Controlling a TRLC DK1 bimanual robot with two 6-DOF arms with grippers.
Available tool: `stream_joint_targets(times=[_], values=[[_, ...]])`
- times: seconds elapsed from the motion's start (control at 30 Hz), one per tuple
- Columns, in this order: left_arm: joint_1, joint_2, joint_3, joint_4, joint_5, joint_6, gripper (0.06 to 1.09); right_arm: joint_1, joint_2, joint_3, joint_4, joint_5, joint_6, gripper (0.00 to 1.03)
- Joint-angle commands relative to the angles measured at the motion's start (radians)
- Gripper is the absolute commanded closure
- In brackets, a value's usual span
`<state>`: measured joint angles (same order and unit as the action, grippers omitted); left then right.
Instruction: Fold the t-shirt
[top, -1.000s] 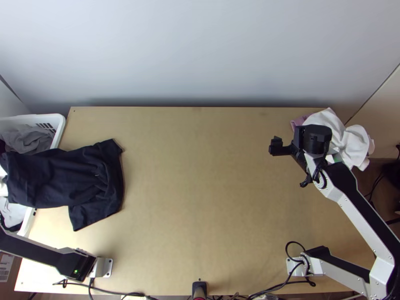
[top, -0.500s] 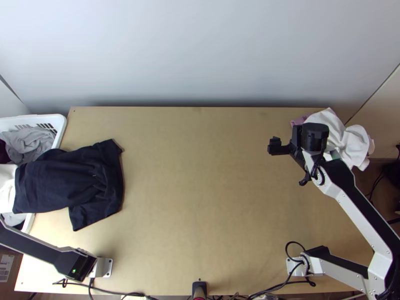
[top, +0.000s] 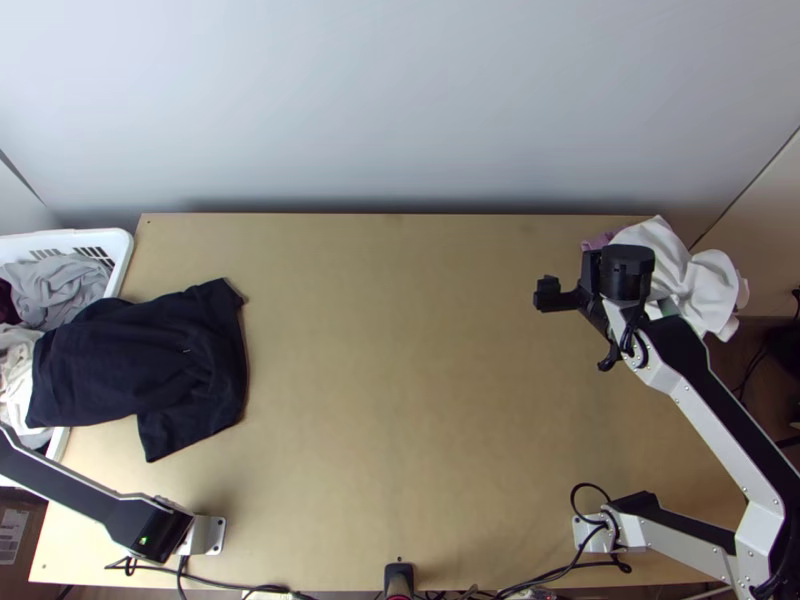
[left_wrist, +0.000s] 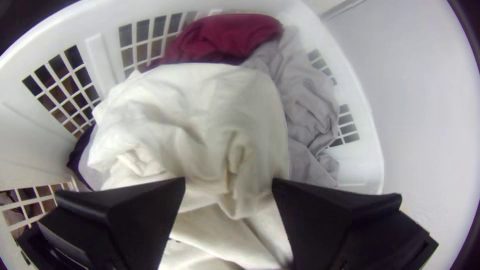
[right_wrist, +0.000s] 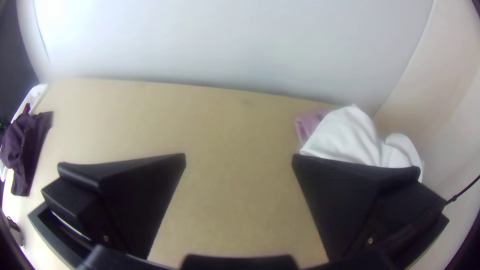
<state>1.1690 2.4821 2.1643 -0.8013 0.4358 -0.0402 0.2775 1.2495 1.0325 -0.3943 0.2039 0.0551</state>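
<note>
Garment, dark navy (top: 130, 360), taken to be the t-shirt: left side of the top view, rumpled and partly doubled, one end over the rim of the white basket (top: 120, 243), the remainder on the wooden table (top: 400, 380). Sleeves and collar: cannot be told apart.

Left gripper (left_wrist: 229, 181): over the basket in its wrist view, fingers spread wide, nothing pinched. Beneath it, white cloth (left_wrist: 200, 115), bunched; beyond, maroon cloth (left_wrist: 230, 37) and grey cloth (left_wrist: 310, 110).

Right gripper (right_wrist: 239, 157): upper right of the top view, fingers spread, nothing pinched. Close by, a white heap (top: 690, 275) with a pink cloth (right_wrist: 311, 122) at its edge.

Step in hand, as judged: preparation, with no fold made. The left gripper's place over the basket suggests sorting or picking rather than folding.

Next move, as judged: the left gripper comes away from the white cloth and takes the navy garment near its edge, draws it off the basket towards mid-frame, where both grippers can spread it flat. Risk: other laundry dragged out with it.
</note>
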Motion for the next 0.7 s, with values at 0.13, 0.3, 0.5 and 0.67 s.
stream_joint_targets(times=[0.13, 0.3, 0.5, 0.67], values=[[0.008, -0.319, 0.005, -0.311, 0.370, 0.031, 0.10, 0.011, 0.001, -0.009, 0.000, 0.000, 0.003, 0.04], [0.009, -0.516, 0.003, -0.486, 0.405, 0.108, 0.10, 0.017, -0.004, -0.014, 0.009, 0.000, 0.005, 0.04], [0.009, -0.752, -0.152, -0.745, 0.429, 0.370, 0.10, 0.046, -0.009, -0.035, 0.015, 0.000, 0.008, 0.04], [0.009, -0.991, -0.635, -0.569, 0.336, 0.528, 0.10, 0.080, -0.024, -0.074, 0.028, 0.000, 0.011, 0.04]])
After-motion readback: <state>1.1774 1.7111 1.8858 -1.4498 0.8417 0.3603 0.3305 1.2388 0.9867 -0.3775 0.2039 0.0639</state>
